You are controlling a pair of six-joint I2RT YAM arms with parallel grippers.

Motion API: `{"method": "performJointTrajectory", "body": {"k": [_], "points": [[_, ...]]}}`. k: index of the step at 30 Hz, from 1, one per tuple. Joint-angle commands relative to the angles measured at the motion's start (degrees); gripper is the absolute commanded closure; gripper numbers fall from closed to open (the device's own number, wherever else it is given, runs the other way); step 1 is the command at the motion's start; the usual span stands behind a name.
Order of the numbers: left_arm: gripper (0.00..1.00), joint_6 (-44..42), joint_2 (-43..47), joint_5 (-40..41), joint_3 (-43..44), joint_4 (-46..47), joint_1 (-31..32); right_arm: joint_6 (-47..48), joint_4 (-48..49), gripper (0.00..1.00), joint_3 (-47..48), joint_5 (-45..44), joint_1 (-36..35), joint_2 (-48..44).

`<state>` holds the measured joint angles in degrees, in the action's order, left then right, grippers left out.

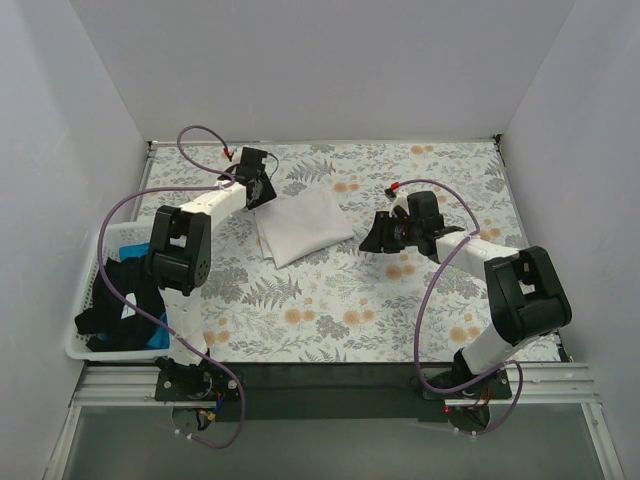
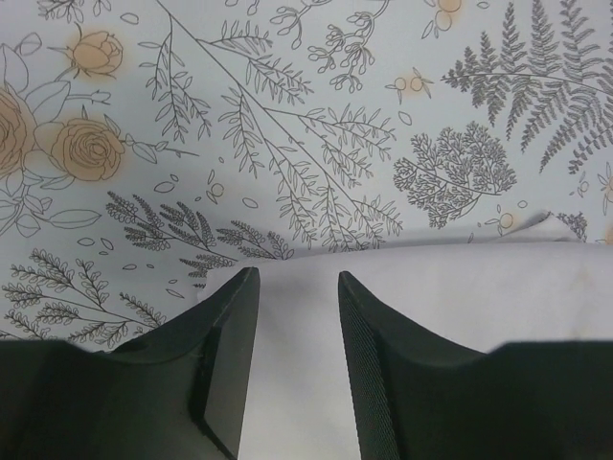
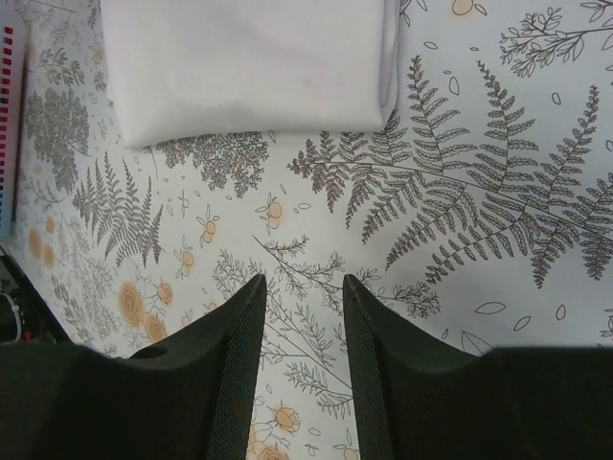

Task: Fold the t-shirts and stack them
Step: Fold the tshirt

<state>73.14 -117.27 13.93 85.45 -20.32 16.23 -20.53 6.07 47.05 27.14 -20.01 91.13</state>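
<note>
**Figure. Overhead and wrist views, one shirt folded.** The white t-shirt (image 1: 300,225) lies as a compact folded rectangle near the middle of the surface, on the floral tablecloth (image 1: 330,310). The left pincer (image 1: 258,187) sits at the shirt's far-left corner. In its wrist view the two fingers (image 2: 230,364) stand apart, with bare white cloth showing between them and nothing clamped. The right pincer (image 1: 383,236) hangs to the right of the shirt and clear of it, its jaws also apart over bare tablecloth. A black t-shirt (image 1: 120,290) and a bright blue one (image 1: 128,245) lie bundled in the white basket (image 1: 85,345) at the left edge, not yet folded.

We judge the fold of the white shirt to be finished or nearly so. The step in hand is then to leave it tidy as the base of the stack. To do this well, we would raise the left pincer straight up with its jaws wide, so that no finger drags the top layer or pulls the corner open. A sideways exit risks skewing the fold. The folded edge seen in the right wrist view looks even, so we would not touch it again. We would have the left arm, which is nearer the basket, draw out the next shirt. It should be spread on the tablecloth on the near side, well apart from the folded one.
</note>
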Motion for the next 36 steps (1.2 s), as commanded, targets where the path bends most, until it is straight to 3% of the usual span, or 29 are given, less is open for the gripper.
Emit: {"method": "performJointTrajectory", "body": {"k": [1, 19, 26, 36], "points": [[0.62, -3.3, 4.9, 0.0, 0.8, 2.8, -0.2, 1.3, 0.2, 0.55, -0.4, -0.2, -0.3, -2.9], [0.56, -5.9, 5.8, 1.1, -4.4, 9.1, -1.4, 0.9, 1.0, 0.51, 5.6, -2.0, -2.8, 4.8], [0.55, -6.6, 3.4, -1.0, -4.7, 10.6, -1.5, -3.8, 9.0, 0.50, 10.8, -1.1, -3.6, 9.0], [0.55, -6.3, 2.7, -0.8, -4.1, 10.7, -1.9, -8.5, 12.5, 0.51, 20.8, 3.7, -6.1, 25.8]]}}
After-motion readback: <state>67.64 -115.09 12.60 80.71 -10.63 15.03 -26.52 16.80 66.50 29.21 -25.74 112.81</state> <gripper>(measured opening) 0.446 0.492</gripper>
